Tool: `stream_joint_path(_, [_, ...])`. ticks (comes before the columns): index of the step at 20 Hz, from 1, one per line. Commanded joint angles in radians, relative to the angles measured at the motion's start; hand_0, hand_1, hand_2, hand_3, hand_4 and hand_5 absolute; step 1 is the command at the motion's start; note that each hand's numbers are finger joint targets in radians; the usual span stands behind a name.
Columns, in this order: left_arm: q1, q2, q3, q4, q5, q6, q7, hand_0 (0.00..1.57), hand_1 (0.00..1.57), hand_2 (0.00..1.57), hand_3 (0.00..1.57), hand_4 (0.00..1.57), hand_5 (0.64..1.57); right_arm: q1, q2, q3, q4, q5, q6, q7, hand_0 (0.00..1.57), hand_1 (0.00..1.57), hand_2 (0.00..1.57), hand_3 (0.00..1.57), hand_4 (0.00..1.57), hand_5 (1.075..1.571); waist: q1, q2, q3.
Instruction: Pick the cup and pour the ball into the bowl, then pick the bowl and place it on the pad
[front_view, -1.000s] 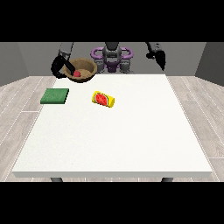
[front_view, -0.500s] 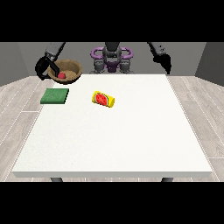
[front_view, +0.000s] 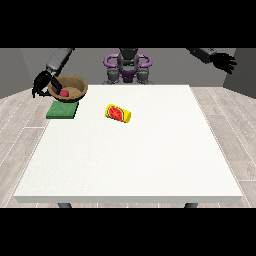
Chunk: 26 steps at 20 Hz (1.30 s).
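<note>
Yellow watermelon-print cup (front_view: 118, 113) lies tipped mid-table, flat green square pad (front_view: 62, 110) at its nine o'clock, and above that my hand at the view's left (front_view: 42, 83) curls round the brown wooden bowl (front_view: 70, 87) carrying the red ball (front_view: 64, 93), while my hand at the view's right (front_view: 223, 62) hangs loose-fingered at two o'clock.

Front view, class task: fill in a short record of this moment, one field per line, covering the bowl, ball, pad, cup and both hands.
bowl: brown, held above the pad's far edge
ball: red, inside the bowl
pad: green, flat on the table, far corner at the view's left
cup: yellow, lying on its side, apart from the pad
hand at the view's left: curled on the bowl's rim
hand at the view's right: raised, fingers spread, holding nothing
</note>
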Motion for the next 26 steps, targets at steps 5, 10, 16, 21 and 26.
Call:
stream_joint_path(5, [-0.056, 0.137, 0.097, 0.104, 0.081, -0.114, -0.049, 0.0, 0.0, 0.0, 0.0, 1.19, 1.557, -0.07, -0.037, -0.063, 0.046, -0.028, -0.025, -0.063, 1.57, 1.57, 1.57, 0.0, 0.75, 1.566, 0.02, 0.11, 0.0004])
stream_joint_path(10, [-0.049, 0.155, 0.109, 0.079, 0.092, -0.125, -0.064, 0.0, 0.0, 0.0, 0.0, 1.19, 1.558, -0.067, -0.121, -0.122, 0.125, -0.036, -0.063, -0.046, 1.22, 1.22, 1.41, 1.3, 0.0, 1.553, 0.035, 0.147, 0.0009])
stream_joint_path(16, [-0.023, 0.165, 0.104, 0.115, 0.081, -0.154, -0.101, 0.0, 0.0, 0.0, 0.0, 1.18, 1.551, -0.09, -0.072, -0.101, 0.148, -0.053, -0.008, -0.048, 0.0, 0.0, 0.42, 0.65, 0.0, 1.46, 0.035, 0.127, 0.0003])
stream_joint_path(21, [-0.05, 0.026, -0.036, -0.1, 0.064, -0.051, 0.118, 0.0, 0.0, 0.0, 0.0, 1.01, 1.569, -0.126, -0.132, -0.087, 0.224, -0.031, 0.034, 0.04, 0.0, 0.0, 0.0, 0.0, 0.0, 1.361, 0.051, -0.01, 0.0028])
stream_joint_path(26, [-0.013, -0.06, -0.105, -0.039, 0.009, 0.009, 0.181, 0.0, 0.0, 0.0, 0.0, 0.9, 1.559, -0.191, -0.05, -0.011, 0.117, -0.022, 0.096, 0.134, 0.0, 0.0, 0.0, 0.0, 0.42, 1.383, -0.015, -0.221, -0.0014])
